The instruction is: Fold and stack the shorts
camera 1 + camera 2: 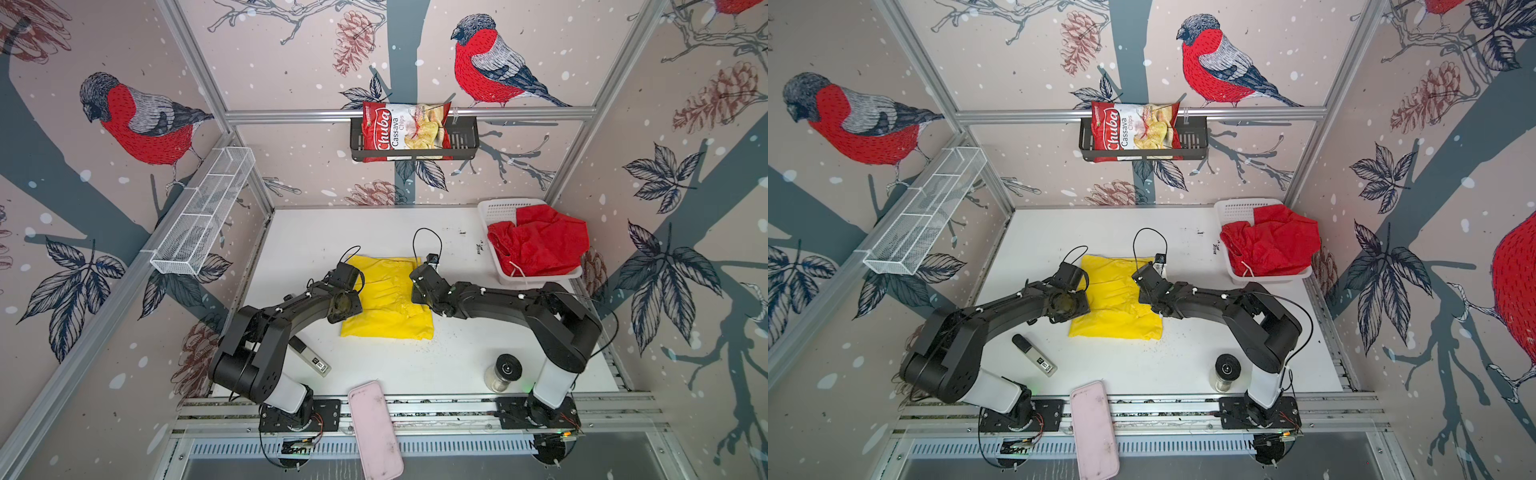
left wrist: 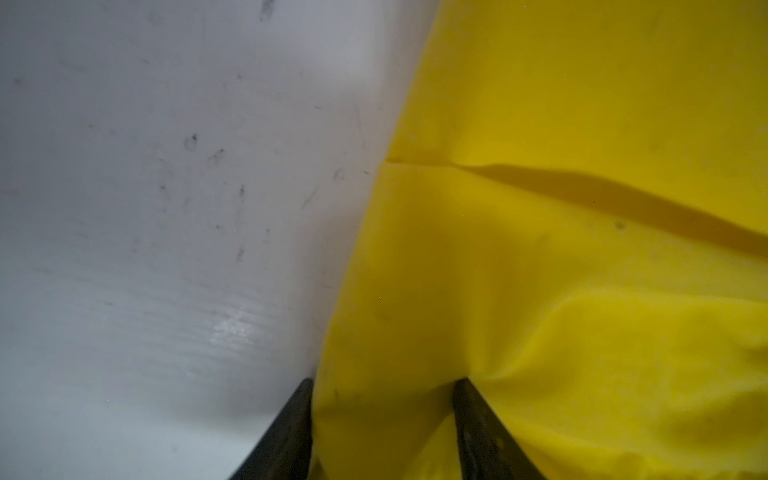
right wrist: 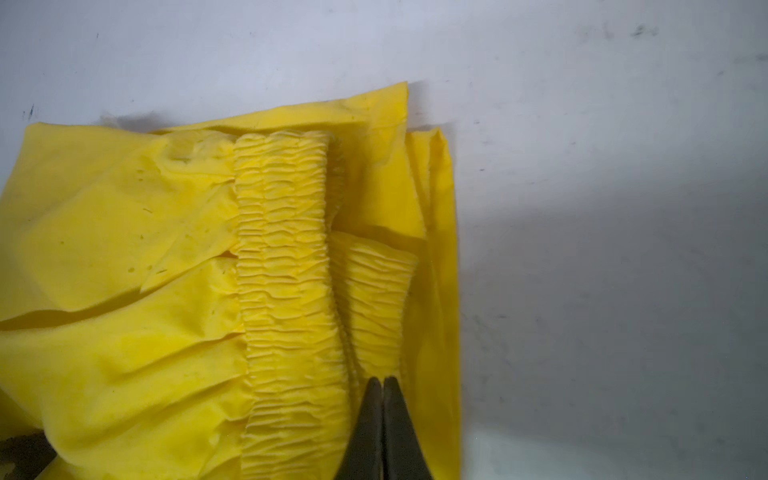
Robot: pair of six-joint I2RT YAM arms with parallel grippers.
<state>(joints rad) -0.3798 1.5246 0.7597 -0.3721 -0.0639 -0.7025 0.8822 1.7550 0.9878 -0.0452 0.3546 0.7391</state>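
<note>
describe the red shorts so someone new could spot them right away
Start at the white table and go to its far right corner, where a white basket sits. The red shorts lie crumpled in it; unlike the flat yellow shorts mid-table, they show a white drawstring.

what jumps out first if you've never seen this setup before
The bright yellow shorts lie part-folded in the middle of the white table, with the left pincer open astride their edge and the right pincer shut at the gathered waistband. Next come the red shorts heaped in a white basket at the table's far right corner, and a red chips bag in a black rack on the back wall.
</note>
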